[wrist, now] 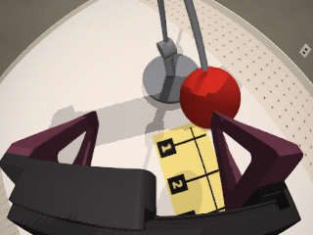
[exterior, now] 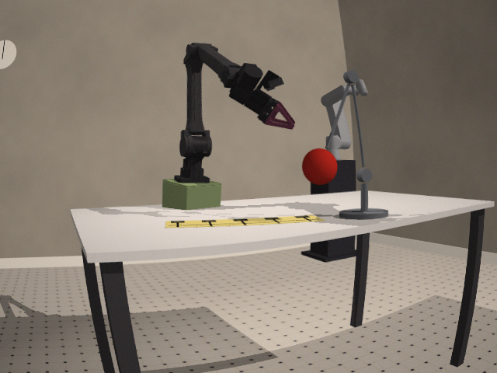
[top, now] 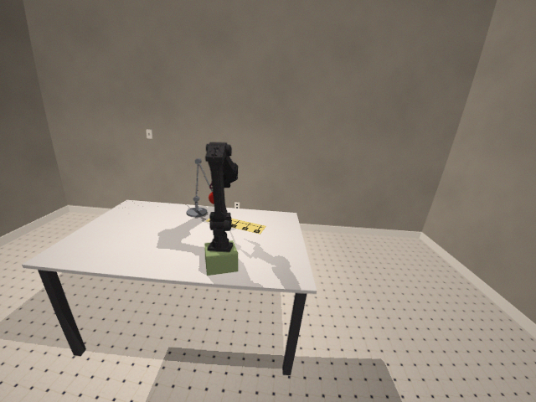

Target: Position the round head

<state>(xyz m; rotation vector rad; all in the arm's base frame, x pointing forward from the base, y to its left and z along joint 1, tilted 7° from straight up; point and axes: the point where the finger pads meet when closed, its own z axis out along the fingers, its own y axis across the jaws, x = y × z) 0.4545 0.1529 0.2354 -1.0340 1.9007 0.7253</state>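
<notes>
yellow strip (top: 260,227) (exterior: 192,225) (wrist: 192,156): "1" and "2" on black squares; third square: number cut off
</notes>
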